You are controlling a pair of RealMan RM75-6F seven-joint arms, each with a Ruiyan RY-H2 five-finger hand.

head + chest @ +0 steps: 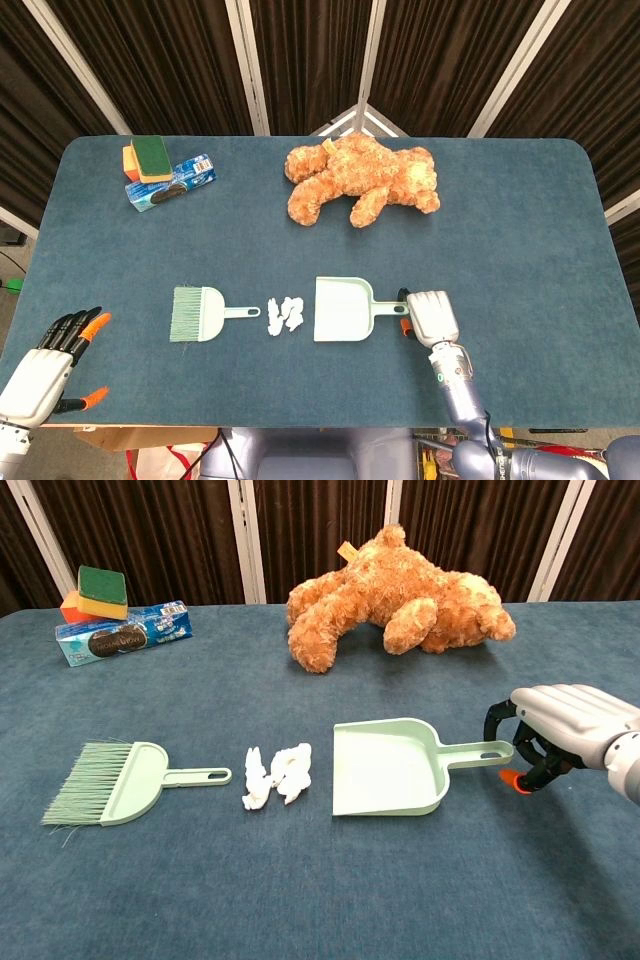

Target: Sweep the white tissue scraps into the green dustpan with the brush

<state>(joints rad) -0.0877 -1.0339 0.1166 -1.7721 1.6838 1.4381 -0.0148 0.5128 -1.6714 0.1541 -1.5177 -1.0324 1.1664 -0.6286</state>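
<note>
The green dustpan (340,308) (385,770) lies on the blue table with its handle pointing right. White tissue scraps (284,315) (277,775) sit just left of its mouth. Further left lies the green brush (200,313) (120,783), bristles to the left, untouched. My right hand (428,315) (565,715) is at the handle's tip, fingers curved above it and thumb below, not closed on it. My left hand (45,360) hovers off the table's front left corner with its fingers spread and nothing in it; the chest view does not show it.
A brown teddy bear (360,180) (400,595) lies at the back centre. A green and orange sponge (150,158) rests on a blue cookie pack (170,183) (120,632) at the back left. The table's front edge (300,420) is near both hands.
</note>
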